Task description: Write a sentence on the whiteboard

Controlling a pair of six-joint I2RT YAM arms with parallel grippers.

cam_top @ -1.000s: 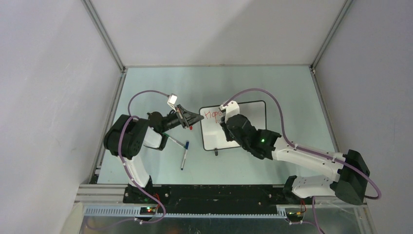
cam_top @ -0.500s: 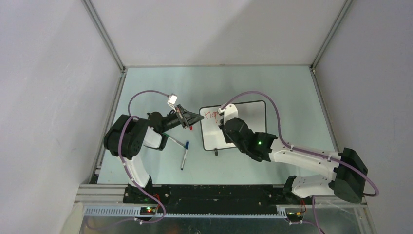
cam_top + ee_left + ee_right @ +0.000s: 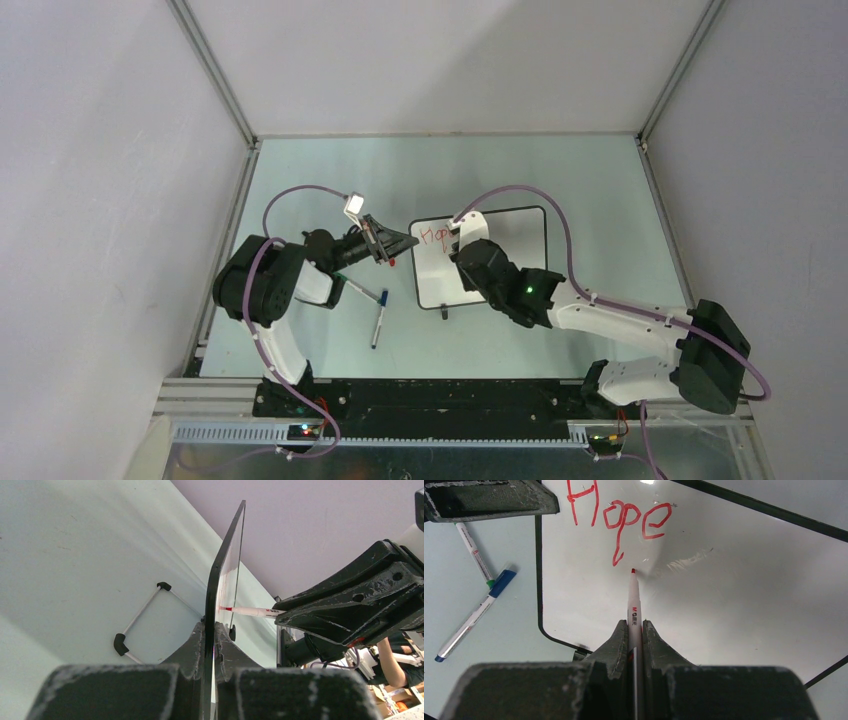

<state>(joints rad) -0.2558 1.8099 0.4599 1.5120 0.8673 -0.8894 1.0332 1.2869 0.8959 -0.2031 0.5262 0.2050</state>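
On your far left, two loose markers, a green-capped one [image 3: 474, 555] and a blue-capped one [image 3: 474, 617], lie on the counter [image 3: 330, 170] just outside the board's frame. Next, your left hand [image 3: 210, 630] is clamped tight on the left edge of the whiteboard [image 3: 734, 610], steadying it. The board sits mid-counter between the two arms. So far the sentence [image 3: 621, 515] is only one red word, "Hope", in the top left corner, so I judge you are early on, with most of the writing left. Your right hand [image 3: 635, 630] is closed hard around a red marker [image 3: 634, 605], whose tip sits at the board just under that word. There is plenty of bare white to the right and below. The tight side is the left: the black frame, your left hand and the loose markers all crowd it, so work rightward.
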